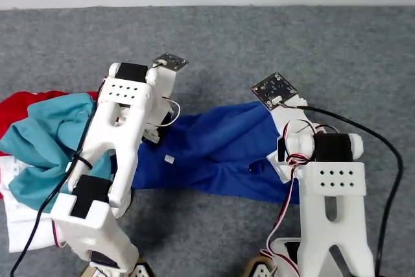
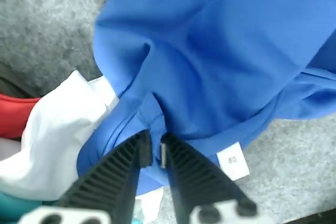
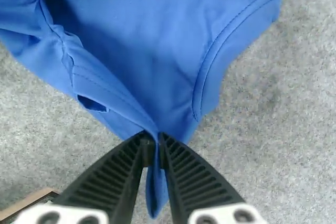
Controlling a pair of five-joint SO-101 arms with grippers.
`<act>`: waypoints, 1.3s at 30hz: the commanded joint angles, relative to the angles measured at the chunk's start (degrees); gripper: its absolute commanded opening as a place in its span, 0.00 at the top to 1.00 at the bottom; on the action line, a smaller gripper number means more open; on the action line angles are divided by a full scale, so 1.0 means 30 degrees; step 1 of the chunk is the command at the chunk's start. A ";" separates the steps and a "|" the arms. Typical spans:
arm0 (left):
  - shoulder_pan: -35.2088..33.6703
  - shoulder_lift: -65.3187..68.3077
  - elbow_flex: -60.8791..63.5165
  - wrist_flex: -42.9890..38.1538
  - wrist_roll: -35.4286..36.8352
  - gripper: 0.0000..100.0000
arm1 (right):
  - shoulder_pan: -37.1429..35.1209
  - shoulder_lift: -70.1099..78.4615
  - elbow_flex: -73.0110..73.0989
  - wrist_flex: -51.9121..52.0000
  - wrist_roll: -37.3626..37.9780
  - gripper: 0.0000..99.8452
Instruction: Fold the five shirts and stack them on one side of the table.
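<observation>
- In the middle of the grey table (image 1: 337, 50), the blue shirt (image 1: 214, 154) lies long from left to right.
- The left gripper (image 2: 152, 151) pinches its left end. The right gripper (image 3: 151, 148) pinches its right end.
- Each arm has one end, so I think they should move together.
- The teal shirt (image 1: 45, 141), red shirt (image 1: 16, 105) and white shirt (image 1: 19, 225) sit bunched at the left.

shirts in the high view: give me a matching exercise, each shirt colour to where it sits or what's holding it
1 blue shirt
2 teal shirt
3 red shirt
4 white shirt

a beneath the teal one, on the robot's side
b pinched by left gripper and right gripper
c crumpled on top of the others
d peeking from under the teal one, on the far side

Pairs: 1-b, 2-c, 3-d, 4-a
</observation>
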State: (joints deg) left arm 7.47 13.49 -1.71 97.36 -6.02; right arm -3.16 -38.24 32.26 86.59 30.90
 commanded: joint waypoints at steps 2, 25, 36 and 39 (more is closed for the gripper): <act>-0.0176 -0.0234 -0.1597 0.1114 -0.0059 0.99 | 0.0190 -0.0454 -0.0703 -0.0396 -0.0293 0.99; -0.0762 -1.6586 -0.2564 0.1114 0.1289 0.99 | 0.0190 -0.6813 -1.5941 -0.0249 -0.1495 0.99; -0.0762 -2.2593 -0.3648 0.1055 0.1289 0.99 | 0.1861 -0.6813 -2.2945 -0.0337 -0.1963 0.99; -0.0791 -2.3795 -0.4440 0.1055 0.1319 0.99 | 0.3502 -0.6901 -2.4147 -0.0366 -0.2227 0.99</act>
State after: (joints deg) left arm 5.89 -55.43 -12.35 99.91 -2.77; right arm 3.25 -59.25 -36.92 86.24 25.27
